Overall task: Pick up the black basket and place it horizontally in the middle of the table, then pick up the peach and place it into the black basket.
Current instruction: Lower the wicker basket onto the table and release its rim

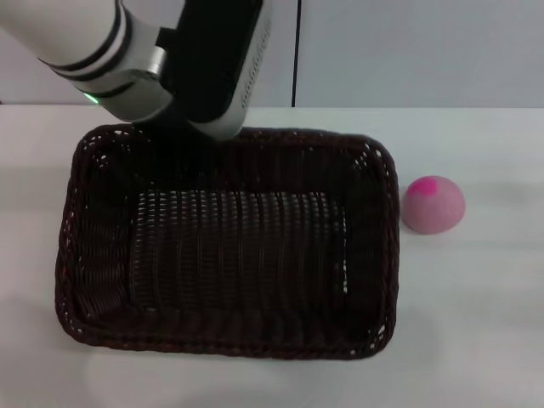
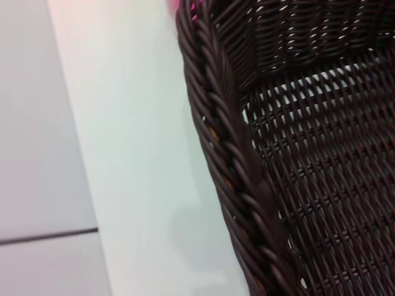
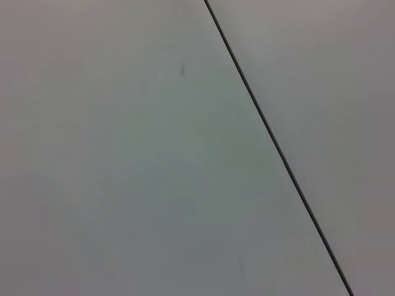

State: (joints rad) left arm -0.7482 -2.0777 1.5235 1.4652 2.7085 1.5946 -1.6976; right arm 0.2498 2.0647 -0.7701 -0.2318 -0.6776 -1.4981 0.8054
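Note:
The black basket (image 1: pixel 229 347) lies lengthwise across the middle of the white table (image 1: pixel 476 323), open side up and empty. The peach (image 1: pixel 433 204) sits on the table just right of the basket, apart from it, magenta patch up. My left arm (image 1: pixel 212 59) reaches down over the basket's far rim, and its wrist body hides the gripper there. The left wrist view shows the braided rim (image 2: pixel 234 160) very close, with the table (image 2: pixel 136 154) beside it. My right gripper is out of view; its wrist view shows only a grey wall.
A grey wall with a dark vertical seam (image 1: pixel 297 51) stands behind the table's far edge. Bare tabletop lies to the right of the peach and in front of the basket.

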